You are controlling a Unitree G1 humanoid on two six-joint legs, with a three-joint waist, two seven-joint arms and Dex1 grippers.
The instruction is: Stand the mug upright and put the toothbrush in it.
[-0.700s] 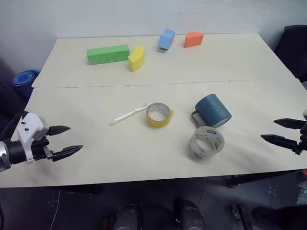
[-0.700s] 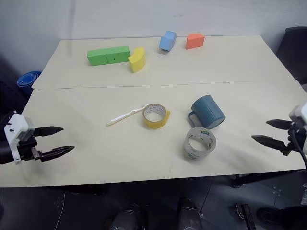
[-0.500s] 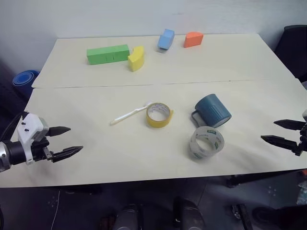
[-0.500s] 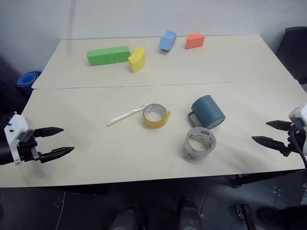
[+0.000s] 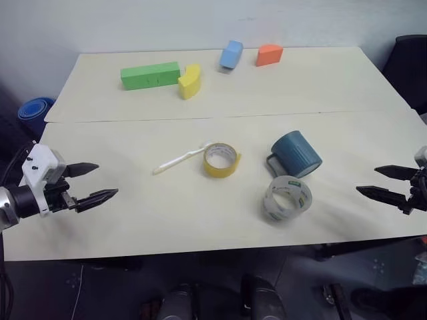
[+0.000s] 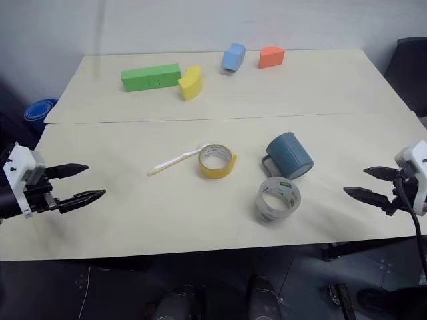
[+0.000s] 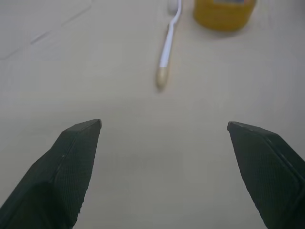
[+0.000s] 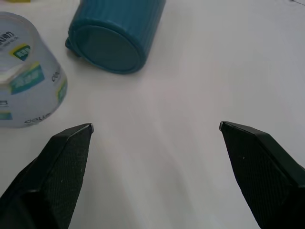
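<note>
So the mug (image 5: 297, 153) lies on its side right of the table (image 5: 200, 213) centre, base toward the right gripper (image 5: 383, 182) at 3 o'clock, jaws spread and empty. Best grip its ribbed wall, clear of the clear tape roll (image 5: 287, 198). The toothbrush (image 5: 180, 159) lies beside the yellow tape roll (image 5: 221, 159); the left gripper (image 5: 91, 182) gapes empty.

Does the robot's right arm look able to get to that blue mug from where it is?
Probably yes. The right tool hovers open at the table's edge, and the mug lies on its side with bare table between them. The clear tape roll sits beside that path, not across it.
</note>
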